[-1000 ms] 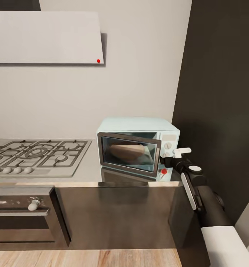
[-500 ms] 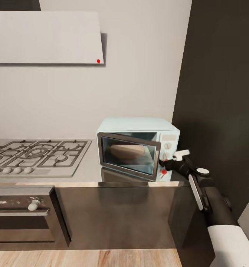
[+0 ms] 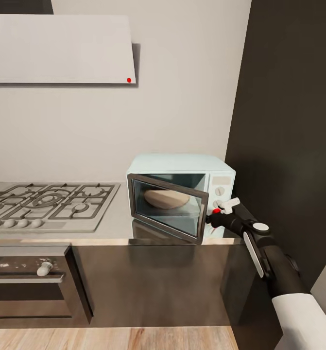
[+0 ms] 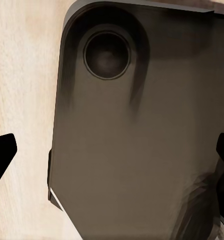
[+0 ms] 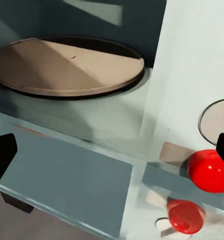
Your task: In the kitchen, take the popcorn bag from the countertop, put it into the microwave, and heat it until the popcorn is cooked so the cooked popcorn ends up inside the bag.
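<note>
I have the right gripper [image 3: 216, 217] up at the free edge of the microwave [image 3: 182, 167] door [image 3: 167, 208], which stands partly swung out. Through the right wrist camera its dark fingertips [image 5: 1, 155] sit at opposite borders, so the jaws are spread wide with nothing between them. Just past them I see a red knob [image 5: 209, 171] on the pale panel and the tan turntable [image 5: 66, 67] inside the cavity. The microwave sits at the countertop's [image 3: 116, 218] right end against a dark tall cabinet [image 3: 289, 136]. The gas hob [image 3: 51, 204] lies toward the left end. My left gripper [image 4: 112, 165] hangs spread over a dark panel and wood floor [image 4: 21, 100].
</note>
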Available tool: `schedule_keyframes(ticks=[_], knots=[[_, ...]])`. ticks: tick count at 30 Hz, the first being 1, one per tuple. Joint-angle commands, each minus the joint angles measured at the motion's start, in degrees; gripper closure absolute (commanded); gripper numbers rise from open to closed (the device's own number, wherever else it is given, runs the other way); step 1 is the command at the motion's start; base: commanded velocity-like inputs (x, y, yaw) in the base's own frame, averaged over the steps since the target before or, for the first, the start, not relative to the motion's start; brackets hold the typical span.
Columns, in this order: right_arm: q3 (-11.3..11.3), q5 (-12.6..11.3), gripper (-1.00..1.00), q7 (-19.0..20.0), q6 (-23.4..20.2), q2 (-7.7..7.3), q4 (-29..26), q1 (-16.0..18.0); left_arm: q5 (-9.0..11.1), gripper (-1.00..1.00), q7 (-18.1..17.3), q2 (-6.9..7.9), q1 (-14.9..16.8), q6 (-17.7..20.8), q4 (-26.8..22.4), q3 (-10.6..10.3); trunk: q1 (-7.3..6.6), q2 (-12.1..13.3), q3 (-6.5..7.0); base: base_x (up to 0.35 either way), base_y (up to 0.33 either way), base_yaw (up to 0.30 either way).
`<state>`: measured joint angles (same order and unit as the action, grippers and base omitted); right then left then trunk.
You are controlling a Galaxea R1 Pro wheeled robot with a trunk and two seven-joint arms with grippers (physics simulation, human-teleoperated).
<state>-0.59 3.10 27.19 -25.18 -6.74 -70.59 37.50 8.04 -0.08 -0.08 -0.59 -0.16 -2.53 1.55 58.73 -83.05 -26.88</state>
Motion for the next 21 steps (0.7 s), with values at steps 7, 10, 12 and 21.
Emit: schedule_keyframes(ticks=[7,10,12,21], knots=[[3.02,0.5,-1.0,0.3,-0.94,-0.03,-0.37,0.03,0.39,-1.0,-0.01,-0.04,-0.03,-0.09,-0.1,0.12,0.0,-0.03,-0.05,-0.018,0.0,0.0],[3.06,0.56,-1.0,0.32,-0.87,-0.01,-0.31,0.03,0.39,-1.0,-0.01,-0.01,-0.03,-0.08,-0.1,0.12,0.0,-0.03,-0.05,-0.014,0.0,0.0],[3.07,0.58,-1.0,0.32,-0.85,-0.02,-0.28,0.03,0.39,-1.0,-0.01,-0.01,-0.03,-0.06,-0.1,0.12,0.0,-0.03,-0.05,-0.017,0.0,0.0],[3.05,0.39,-1.0,0.61,-0.66,0.05,-0.11,0.03,0.39,-1.0,-0.01,-0.01,-0.03,-0.1,-0.11,0.12,0.0,-0.03,-0.05,-0.119,0.0,0.0]])
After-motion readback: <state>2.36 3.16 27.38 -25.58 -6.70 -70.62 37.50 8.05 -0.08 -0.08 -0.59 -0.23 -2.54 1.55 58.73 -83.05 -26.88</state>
